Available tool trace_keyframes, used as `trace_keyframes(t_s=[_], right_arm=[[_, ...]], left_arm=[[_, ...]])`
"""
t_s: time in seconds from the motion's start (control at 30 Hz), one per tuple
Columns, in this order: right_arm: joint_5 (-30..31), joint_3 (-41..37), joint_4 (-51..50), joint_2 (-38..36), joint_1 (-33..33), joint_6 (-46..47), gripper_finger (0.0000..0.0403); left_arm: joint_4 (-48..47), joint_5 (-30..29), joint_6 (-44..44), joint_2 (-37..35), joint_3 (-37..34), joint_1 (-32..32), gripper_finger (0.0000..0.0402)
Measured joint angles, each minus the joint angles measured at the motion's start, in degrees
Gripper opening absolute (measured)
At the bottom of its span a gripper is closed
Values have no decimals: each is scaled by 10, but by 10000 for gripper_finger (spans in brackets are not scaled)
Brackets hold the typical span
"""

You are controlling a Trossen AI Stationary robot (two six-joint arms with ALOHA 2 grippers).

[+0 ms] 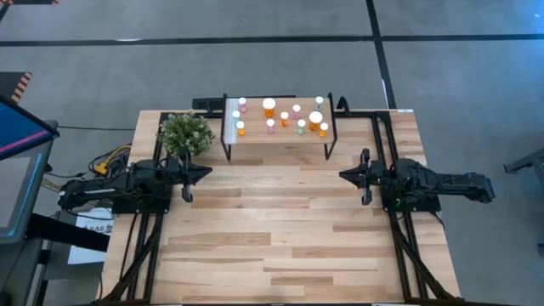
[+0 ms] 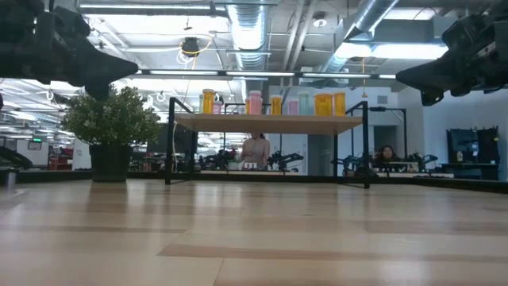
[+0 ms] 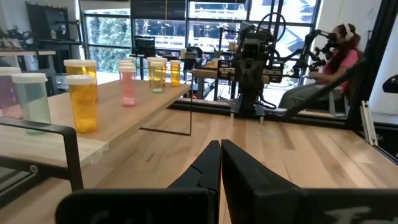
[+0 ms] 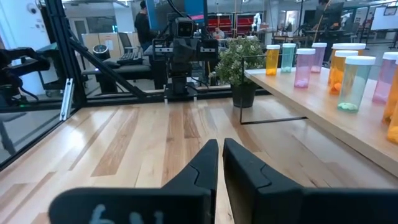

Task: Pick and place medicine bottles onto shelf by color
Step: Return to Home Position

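left hand point(image 1: 206, 172) clenched and right hand point(image 1: 342, 175) slightly open hover, empty, well apart over bench point(image 1: 280, 242); medicine bottles point(image 1: 269, 105) crowd shelf point(image 1: 255, 141); risk: stray swing topples them, colour groups seemingly mixed.

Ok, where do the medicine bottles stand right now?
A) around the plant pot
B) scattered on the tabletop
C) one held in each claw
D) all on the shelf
D: the medicine bottles all stand on the shelf; the left claw is shut and the right claw slightly open, both holding nothing.

The bench point(image 1: 280, 229) lies bare and open all across the front of the shelf point(image 1: 280, 146); a potted plant point(image 1: 185, 133) stands just beside the shelf's left end; medicine bottles point(image 1: 315, 119) crowd its top
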Motion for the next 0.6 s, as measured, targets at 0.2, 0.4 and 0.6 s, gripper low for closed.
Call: trace_keyframes(t_s=[0.2,0.4,0.6], right_arm=[[0,0,0,0,0,0,50],[0,0,0,0,0,0,50],[0,0,0,0,0,0,50]], left_arm=[[0,0,0,0,0,0,0],[0,0,-4,0,0,0,0],[0,0,-4,0,0,0,0]])
